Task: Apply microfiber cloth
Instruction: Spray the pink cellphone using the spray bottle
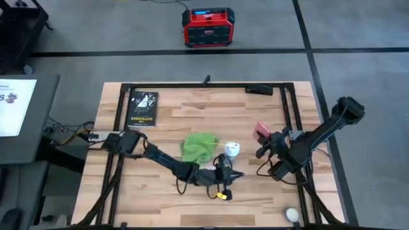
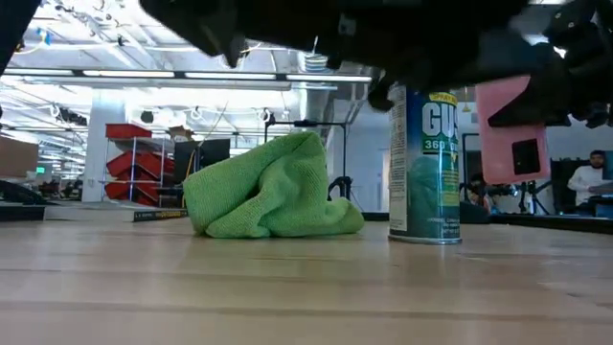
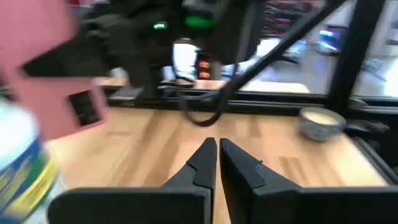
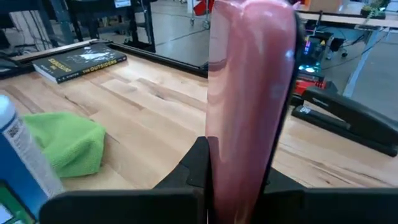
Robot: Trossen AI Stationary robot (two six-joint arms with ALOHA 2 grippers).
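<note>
The green cloth [image 1: 199, 146] lies crumpled just beside the left gripper [image 1: 234, 174], fingers pressed together, empty. The right gripper [image 1: 262, 142], farther off, pinches a pink phone [image 1: 261, 131].

Both arms are built of dark, near-black links with rounded joint housings, the left arm [image 1: 163, 160] slim and segmented, the right arm [image 1: 319, 134] ending at a bulky rounded shoulder block. A pale metal bracket sits at the left arm's base, with thin orange and white wires trailing beside it. Black cables loop loosely around both wrists. The left pincer [image 3: 217, 163] has two matte black fingers [image 3: 202, 165], flat-faced and tapering to wedge tips, on a broad black crossbar, and a small yellow tag shows beneath that wrist. The right pincer [image 4: 239, 158] has similar angular black fingers. A green indicator light glows on the right arm's wrist housing
</note>
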